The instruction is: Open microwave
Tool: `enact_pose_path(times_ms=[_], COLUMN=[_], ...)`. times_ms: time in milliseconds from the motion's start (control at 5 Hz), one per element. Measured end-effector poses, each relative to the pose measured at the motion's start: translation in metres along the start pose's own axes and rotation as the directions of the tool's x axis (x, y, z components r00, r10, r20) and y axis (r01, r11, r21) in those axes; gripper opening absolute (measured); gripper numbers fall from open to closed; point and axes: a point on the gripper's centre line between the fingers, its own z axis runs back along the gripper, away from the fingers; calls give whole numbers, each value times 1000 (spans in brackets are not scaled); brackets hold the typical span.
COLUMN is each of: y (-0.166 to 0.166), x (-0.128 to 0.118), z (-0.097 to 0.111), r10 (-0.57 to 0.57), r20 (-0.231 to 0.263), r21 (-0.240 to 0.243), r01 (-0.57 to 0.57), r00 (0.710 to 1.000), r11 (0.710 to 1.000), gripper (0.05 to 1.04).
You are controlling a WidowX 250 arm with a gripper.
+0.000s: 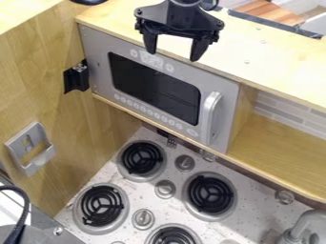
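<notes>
You have the microwave [155, 88] on the shelf [280, 147], beyond the stove [167, 209].
Your top board [255, 62] lies over the microwave, with the side panel [38, 90] at left bearing a holder [39, 161]; on the stove you find knobs [185, 163] between burners [142, 158], and at near right, a faucet [309, 221]. The microwave's handle [210, 114] is at its right.
</notes>
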Motion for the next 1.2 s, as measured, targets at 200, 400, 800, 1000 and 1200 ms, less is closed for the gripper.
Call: enact_pose_path(times_ms=[200,400,800,1000,1200], y=[0,-6,-23,-29,-41], x=[-6,-25,-50,-55,-59], z=[-7,-26,-45,-50,-49], r10=[-3,-26,-101,-145,-197], r20=[-27,-81,-132,-142,-118], r21=[9,-35,-130,-154,-186], r01=[4,23,84,123,173], r00=[1000,996,986,979,973], r11=[1000,999,988,980,967], gripper=[998,998,998,998,998])
